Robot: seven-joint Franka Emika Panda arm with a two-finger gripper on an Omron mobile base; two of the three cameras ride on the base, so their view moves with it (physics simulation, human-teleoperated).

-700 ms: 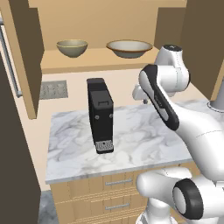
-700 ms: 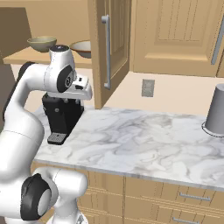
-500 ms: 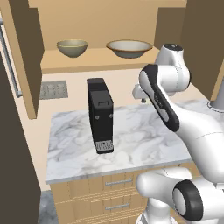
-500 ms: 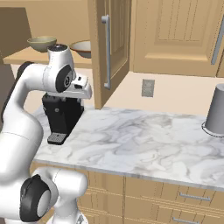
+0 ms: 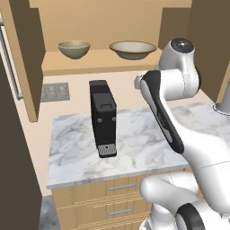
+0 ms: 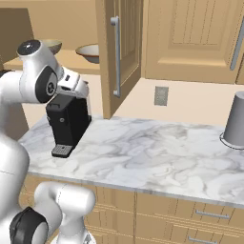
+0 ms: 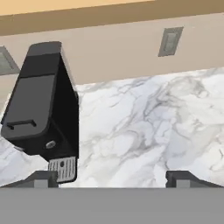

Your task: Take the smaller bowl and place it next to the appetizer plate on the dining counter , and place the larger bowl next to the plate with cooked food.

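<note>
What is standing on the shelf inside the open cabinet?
Two bowls: the smaller bowl at left, the larger bowl at right, apart. The shelf's back part is hidden behind them.

Coffee machine [image 5: 103, 117]: black, upright on marble counter [image 5: 134, 148], near its left end. Grey paper towel roll: upright, at counter's right end. Wall outlet [image 6: 161, 96]: above counter. Cabinet door [image 6: 116, 52]: open. Drawers [image 5: 117, 197]: below counter.
</note>
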